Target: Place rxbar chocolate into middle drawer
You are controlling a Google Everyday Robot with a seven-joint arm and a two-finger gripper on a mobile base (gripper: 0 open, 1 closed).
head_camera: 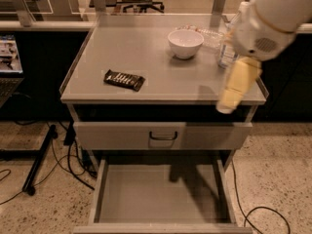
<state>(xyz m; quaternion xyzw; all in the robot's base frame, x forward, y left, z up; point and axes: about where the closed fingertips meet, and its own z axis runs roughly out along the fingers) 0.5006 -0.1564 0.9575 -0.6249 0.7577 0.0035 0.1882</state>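
One grey cabinet fills the view. Low down, its drawer stands pulled out beneath a shut drawer front. The white arm reaches in from the upper right. Its yellowish gripper hangs over the top's right front corner; open or closed, I cannot tell. A white bowl sits at the back, with a bottle beside it. The bar lies flat on the top's left front, well apart from the gripper.
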